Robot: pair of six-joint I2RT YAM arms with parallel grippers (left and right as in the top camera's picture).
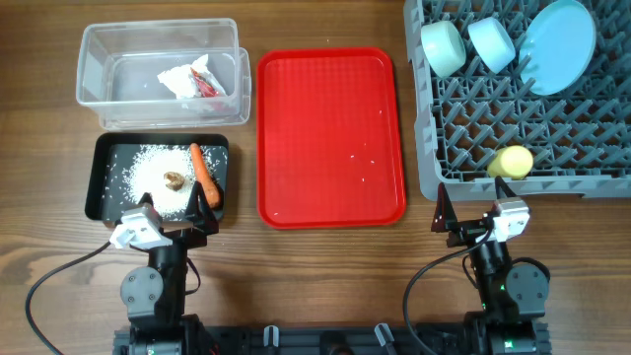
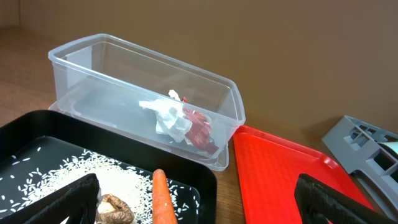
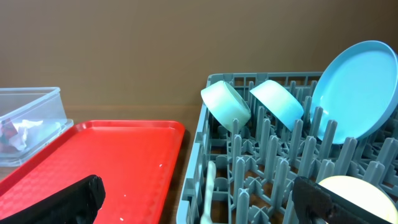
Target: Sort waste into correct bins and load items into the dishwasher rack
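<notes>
The clear tub [image 1: 94, 59] [image 2: 81, 74] holds the crumpled white paper with red wrapper [image 1: 194, 81] [image 2: 183, 124]. The black tray [image 1: 99, 192] [image 2: 37, 134] holds rice [image 1: 148, 173] [image 2: 68, 171], a carrot piece [image 1: 203, 173] [image 2: 163, 199] and a brown scrap [image 1: 175, 181] [image 2: 115, 208]. The grey rack [image 1: 463, 118] [image 3: 205, 143] holds a mint-green bowl [image 1: 443, 46] [image 3: 225, 104], a pale-blue bowl [image 1: 491, 43] [image 3: 277, 102], a pale-blue plate [image 1: 557, 44] [image 3: 354, 90], a yellow cup [image 1: 512, 162] [image 3: 354, 196] and a white spoon [image 3: 210, 186]. My left gripper [image 1: 173, 219] [image 2: 199, 202] and right gripper [image 1: 471, 222] [image 3: 199, 199] are open, empty, near the table's front.
A flat red serving tray [image 1: 330, 138] [image 2: 273, 174] [image 3: 118, 155] lies between the bins and the rack, with a few stray rice grains on it. The wooden table [image 1: 39, 148] shows around everything.
</notes>
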